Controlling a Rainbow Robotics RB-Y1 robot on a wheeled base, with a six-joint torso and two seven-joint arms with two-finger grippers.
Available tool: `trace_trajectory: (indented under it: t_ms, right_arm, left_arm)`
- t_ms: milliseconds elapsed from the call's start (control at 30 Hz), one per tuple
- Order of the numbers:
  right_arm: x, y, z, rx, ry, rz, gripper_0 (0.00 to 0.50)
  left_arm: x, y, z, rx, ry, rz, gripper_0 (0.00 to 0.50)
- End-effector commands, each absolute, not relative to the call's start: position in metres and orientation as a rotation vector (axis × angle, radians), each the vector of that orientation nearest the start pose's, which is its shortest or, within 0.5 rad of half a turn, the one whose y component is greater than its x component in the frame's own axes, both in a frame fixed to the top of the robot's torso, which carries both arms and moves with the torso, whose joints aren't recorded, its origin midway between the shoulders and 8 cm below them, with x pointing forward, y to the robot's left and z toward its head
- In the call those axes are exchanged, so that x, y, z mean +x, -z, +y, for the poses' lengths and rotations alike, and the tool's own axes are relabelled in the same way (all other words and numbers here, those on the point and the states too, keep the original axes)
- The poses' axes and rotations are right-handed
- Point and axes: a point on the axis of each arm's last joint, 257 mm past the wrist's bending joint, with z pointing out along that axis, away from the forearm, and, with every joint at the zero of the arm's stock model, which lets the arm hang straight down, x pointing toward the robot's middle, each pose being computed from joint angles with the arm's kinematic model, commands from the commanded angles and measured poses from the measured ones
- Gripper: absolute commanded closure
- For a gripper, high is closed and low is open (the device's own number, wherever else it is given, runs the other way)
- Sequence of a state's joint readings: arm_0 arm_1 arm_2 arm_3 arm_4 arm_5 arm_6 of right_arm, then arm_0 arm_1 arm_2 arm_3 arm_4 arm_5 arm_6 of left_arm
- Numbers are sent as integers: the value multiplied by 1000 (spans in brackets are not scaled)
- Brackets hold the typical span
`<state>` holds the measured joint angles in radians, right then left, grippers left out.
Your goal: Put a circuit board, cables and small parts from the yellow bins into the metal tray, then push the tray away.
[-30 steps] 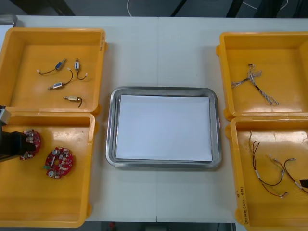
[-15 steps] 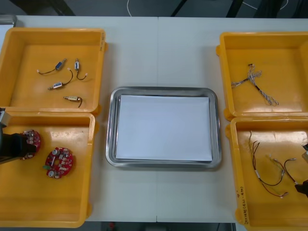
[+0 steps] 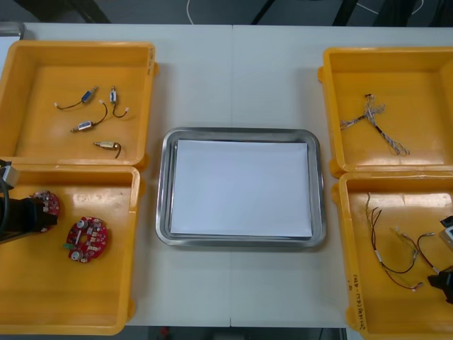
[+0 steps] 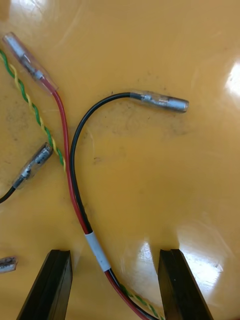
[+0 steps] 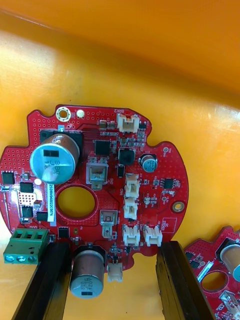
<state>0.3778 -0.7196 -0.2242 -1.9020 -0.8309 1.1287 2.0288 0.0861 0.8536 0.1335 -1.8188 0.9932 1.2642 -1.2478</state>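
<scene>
— where is your left pincer?
— my left pincer (image 5: 112, 252) is low in the near left yellow bin (image 3: 71, 304). its fingers are spread wide and grip nothing. the lower edge of a round red circuit board (image 5: 95, 180) lies between them, with a grey can-shaped part in the gap. a second board (image 3: 88, 239) lies just beside it, on the tray side.
— and the right one?
— my right pincer (image 4: 115, 260) hangs low over the near right bin (image 3: 396, 319), also open. a red and black cable (image 4: 75, 200) with a white band runs up between its fingers and touches neither. a green and yellow twisted cable (image 4: 35, 110) lies next to it.
— what about the tray?
— the metal tray (image 3: 241, 132) sits in the middle of the table (image 3: 233, 64) between the bins, white inside. small metal parts (image 3: 92, 120) lie in the far left bin (image 3: 42, 71), and a thin twisted cable (image 3: 375, 120) lies in the far right bin (image 3: 410, 78).
</scene>
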Motion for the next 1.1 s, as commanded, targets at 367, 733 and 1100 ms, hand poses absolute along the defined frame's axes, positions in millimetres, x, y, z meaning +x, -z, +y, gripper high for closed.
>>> trace_trajectory:
  t_ms: [367,733,1100]
  right_arm:
    - [284,376,-437,-561,66,2669,500]
    - [290,367,-434,-561,51,2643,500]
    - [296,306,-433,-604,37,2622,500]
  left_arm:
    - [372,303,413,-200,210,2687,500]
    - [374,298,411,-186,214,2676,500]
    - [369,247,410,-115,172,2671,500]
